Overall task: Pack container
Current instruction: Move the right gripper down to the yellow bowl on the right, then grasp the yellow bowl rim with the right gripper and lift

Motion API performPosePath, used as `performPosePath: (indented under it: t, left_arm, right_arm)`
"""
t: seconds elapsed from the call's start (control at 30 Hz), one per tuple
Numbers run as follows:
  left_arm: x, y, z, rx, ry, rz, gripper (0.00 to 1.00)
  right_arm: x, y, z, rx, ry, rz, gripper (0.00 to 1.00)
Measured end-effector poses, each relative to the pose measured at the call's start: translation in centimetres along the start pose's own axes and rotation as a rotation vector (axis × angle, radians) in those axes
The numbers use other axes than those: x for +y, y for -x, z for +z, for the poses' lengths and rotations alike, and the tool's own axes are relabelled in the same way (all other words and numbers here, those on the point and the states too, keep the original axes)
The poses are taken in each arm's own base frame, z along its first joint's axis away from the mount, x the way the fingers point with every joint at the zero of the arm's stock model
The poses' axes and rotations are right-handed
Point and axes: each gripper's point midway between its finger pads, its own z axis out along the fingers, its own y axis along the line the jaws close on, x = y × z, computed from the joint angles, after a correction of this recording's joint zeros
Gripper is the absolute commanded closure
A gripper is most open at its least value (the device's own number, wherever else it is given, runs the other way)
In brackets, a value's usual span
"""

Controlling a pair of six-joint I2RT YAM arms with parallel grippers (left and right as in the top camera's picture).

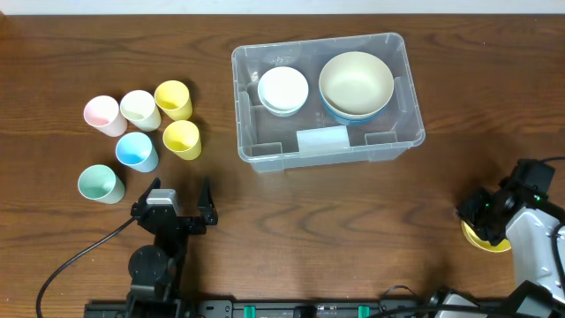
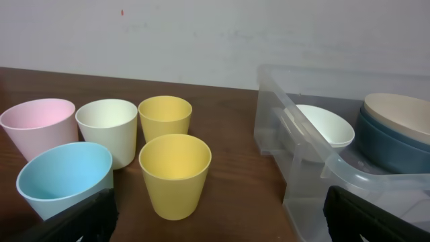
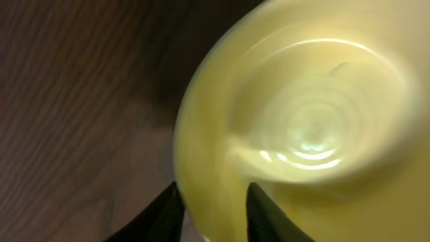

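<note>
Right claw point(image 3: 211, 208) narrow, straddling the rim of the yellow bowl point(image 3: 316, 134) at the near right of the desk point(image 1: 335, 221). Container point(image 1: 256, 132) lies ahead and to its left, well apart, long axis left-right, already holding stacked bowls point(image 1: 356, 84). Left claw point(image 1: 181, 191) wide, empty, near the cups point(image 1: 181, 139).

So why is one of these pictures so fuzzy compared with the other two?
Right wrist view: the yellow bowl sits so close to the lens that it is out of focus, with bright glare spots inside. Overhead view: sharp, evenly lit, soft shadows beside the cups. Left wrist view: cups crisp, faint reflections on the clear container.
</note>
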Motion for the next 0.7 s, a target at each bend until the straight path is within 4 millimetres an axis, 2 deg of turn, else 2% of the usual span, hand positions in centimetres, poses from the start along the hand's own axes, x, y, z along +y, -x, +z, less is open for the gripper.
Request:
performPosePath:
  t: [0.2, 0.37, 0.5, 0.57, 0.7]
  left_arm:
    - [0.0, 0.0, 0.0, 0.000, 0.000, 0.000, 0.02]
    - [0.0, 0.0, 0.0, 0.000, 0.000, 0.000, 0.02]
    - [0.0, 0.0, 0.0, 0.000, 0.000, 0.000, 0.02]
    - [0.0, 0.0, 0.0, 0.000, 0.000, 0.000, 0.02]
    - [0.0, 0.0, 0.0, 0.000, 0.000, 0.000, 0.02]
  right_arm:
    - [0.6, 1.1, 0.0, -0.046, 0.025, -0.016, 0.93]
    - [0.9, 1.7, -0.1, -0.068, 0.042, -0.019, 0.99]
    - [0.9, 1.7, -0.1, -0.070, 0.042, -0.019, 0.98]
    - [0.9, 1.7, -0.1, -0.068, 0.042, -0.019, 0.90]
    - [0.9, 1.2, -0.1, -0.050, 0.042, -0.016, 0.87]
